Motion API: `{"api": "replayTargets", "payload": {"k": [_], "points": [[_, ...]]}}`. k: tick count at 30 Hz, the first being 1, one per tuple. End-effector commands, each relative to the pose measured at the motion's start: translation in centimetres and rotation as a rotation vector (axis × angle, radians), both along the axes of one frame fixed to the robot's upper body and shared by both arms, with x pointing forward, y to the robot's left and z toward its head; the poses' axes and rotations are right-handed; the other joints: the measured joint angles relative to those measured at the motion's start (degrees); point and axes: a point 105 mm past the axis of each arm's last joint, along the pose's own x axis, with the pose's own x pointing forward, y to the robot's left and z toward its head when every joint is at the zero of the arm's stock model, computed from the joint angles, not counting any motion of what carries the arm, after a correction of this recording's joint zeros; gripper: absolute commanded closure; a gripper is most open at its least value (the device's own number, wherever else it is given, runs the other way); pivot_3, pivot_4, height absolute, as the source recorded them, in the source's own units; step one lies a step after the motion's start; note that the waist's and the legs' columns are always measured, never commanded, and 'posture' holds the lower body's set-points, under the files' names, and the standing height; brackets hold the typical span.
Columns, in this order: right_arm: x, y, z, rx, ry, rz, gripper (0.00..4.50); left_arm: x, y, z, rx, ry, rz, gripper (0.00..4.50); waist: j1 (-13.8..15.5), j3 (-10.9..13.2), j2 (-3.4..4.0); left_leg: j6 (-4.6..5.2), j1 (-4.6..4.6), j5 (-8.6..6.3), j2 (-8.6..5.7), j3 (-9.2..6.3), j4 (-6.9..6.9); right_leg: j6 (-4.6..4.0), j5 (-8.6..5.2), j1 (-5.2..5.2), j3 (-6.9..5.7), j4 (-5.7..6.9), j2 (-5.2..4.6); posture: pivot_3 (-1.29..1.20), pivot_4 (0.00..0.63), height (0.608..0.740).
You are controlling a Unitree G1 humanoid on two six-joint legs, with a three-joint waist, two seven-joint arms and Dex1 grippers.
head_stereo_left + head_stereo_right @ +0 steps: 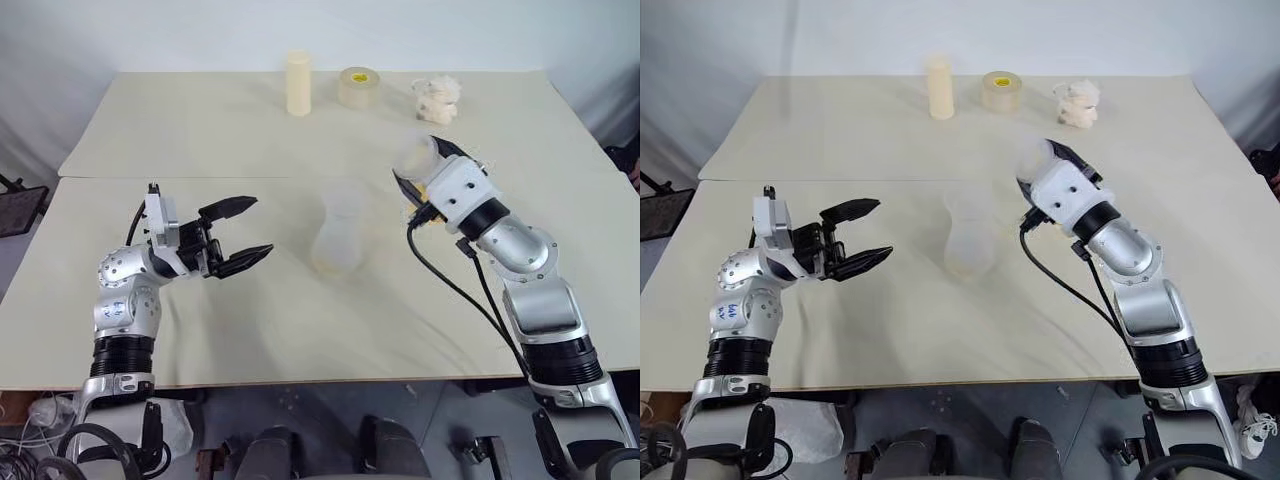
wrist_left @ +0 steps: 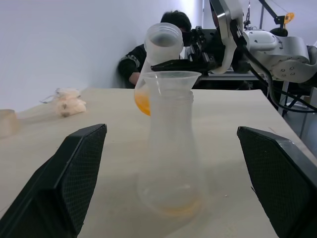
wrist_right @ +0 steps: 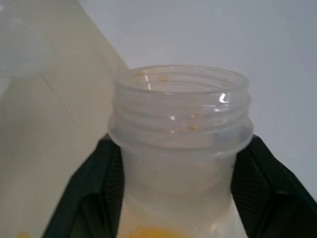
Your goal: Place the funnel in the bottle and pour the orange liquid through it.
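Note:
The clear cone-shaped bottle (image 1: 337,242) stands upright mid-table, and the transparent funnel (image 2: 174,78) sits in its neck. A thin film of orange shows at the bottle's bottom (image 2: 176,208). My right gripper (image 1: 424,168) is shut on a clear round-bellied flask (image 1: 414,152), held above the table right of the bottle. The flask is tilted with its mouth (image 3: 181,106) toward the funnel, and the orange liquid (image 2: 142,102) is pooled in its belly. My left gripper (image 1: 261,227) stands open just left of the bottle, its fingers (image 2: 74,173) apart on either side and touching nothing.
At the table's far edge stand a cream cylinder (image 1: 298,84), a tape roll (image 1: 358,88) and a small white crumpled figure (image 1: 437,98). A seam (image 1: 200,178) runs across the table. A person (image 2: 143,62) sits beyond the right side.

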Motion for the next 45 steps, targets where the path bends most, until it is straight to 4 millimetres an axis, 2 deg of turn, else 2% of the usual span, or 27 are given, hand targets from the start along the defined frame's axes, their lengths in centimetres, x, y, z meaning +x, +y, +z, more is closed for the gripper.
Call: {"api": "replayTargets", "payload": {"k": [1, 10, 24, 45], "points": [[-0.9, 1.1, 2.8, -0.104, -0.177, 0.010, 2.05, -0.2, 0.2, 0.8, -0.010, -0.042, -0.007, 0.00, -0.2, 0.0, 0.00, 0.00, 0.00, 0.00, 0.01, -0.01, 0.00, 0.00, 0.00, 0.00, 0.00, 0.00, 0.00, 0.00, 0.150, 0.740], [-0.8, 2.8, 3.3, -0.294, -0.321, 0.022, 2.05, -0.2, -0.2, 1.1, -0.012, -0.049, -0.019, 0.00, -0.8, 0.0, 0.00, 0.00, -0.03, 0.00, 0.03, -0.10, -0.01, 0.00, 0.00, 0.00, -0.02, 0.01, -0.01, 0.00, 0.150, 0.740], [-0.8, 4.2, 3.8, -0.512, -0.502, 0.047, 2.05, -0.2, -0.5, 1.4, -0.018, -0.060, -0.024, 0.00, -1.1, 0.0, 0.00, 0.00, -0.02, 0.00, 0.09, -0.12, -0.04, 0.00, 0.00, -0.01, -0.04, 0.03, -0.01, 0.00, 0.150, 0.740], [-0.4, 3.8, 3.9, -0.656, -0.642, 0.022, 2.05, -0.1, -0.8, 1.7, -0.026, -0.063, -0.029, 0.00, -1.2, 0.0, 0.00, 0.00, -0.03, 0.00, 0.12, -0.12, -0.04, 0.00, 0.00, -0.01, -0.03, 0.05, -0.03, 0.00, 0.150, 0.740]]}}
